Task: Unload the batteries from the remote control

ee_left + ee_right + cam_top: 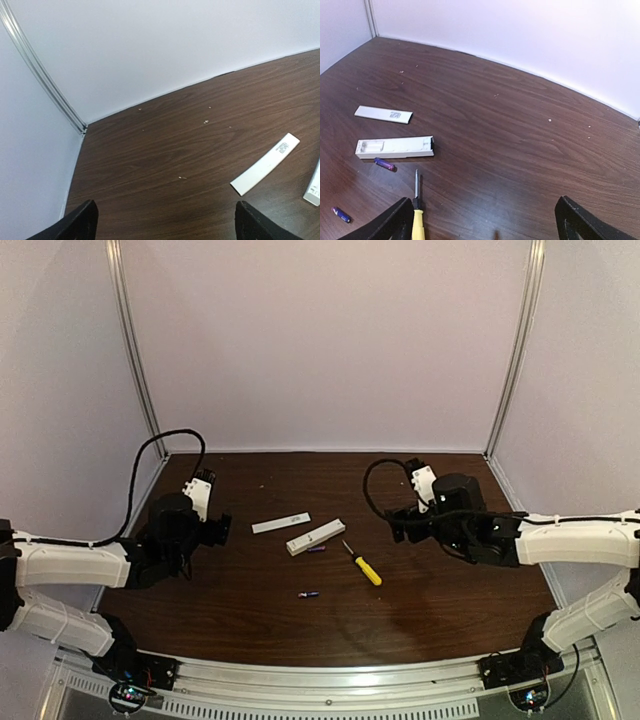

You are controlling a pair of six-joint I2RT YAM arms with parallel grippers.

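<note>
My left pincer (167, 226) and right pincer (489, 225) are both released and empty over the dark wood-grain worktop (450, 590) between pale smooth walls (330, 340), where the slim white remote control (395, 147) lies flat, the cylindrical purple batteries (384, 164) one just beside it, one further off.

A yellow-handled screwdriver (417, 223) is lying just beside one finger of the right pincer (485, 200), its metal tip pointing away from that pincer. A flat white cover strip (266, 164) is resting ahead of the left pincer (166, 203), off to one side and apart from it. Pale specks (205, 121) are dotting the dark wooden table (150, 160) farther ahead of the left pincer. Beyond them a white wall (165, 45) is rising and a metal post (40, 75) is standing in the corner.
</note>
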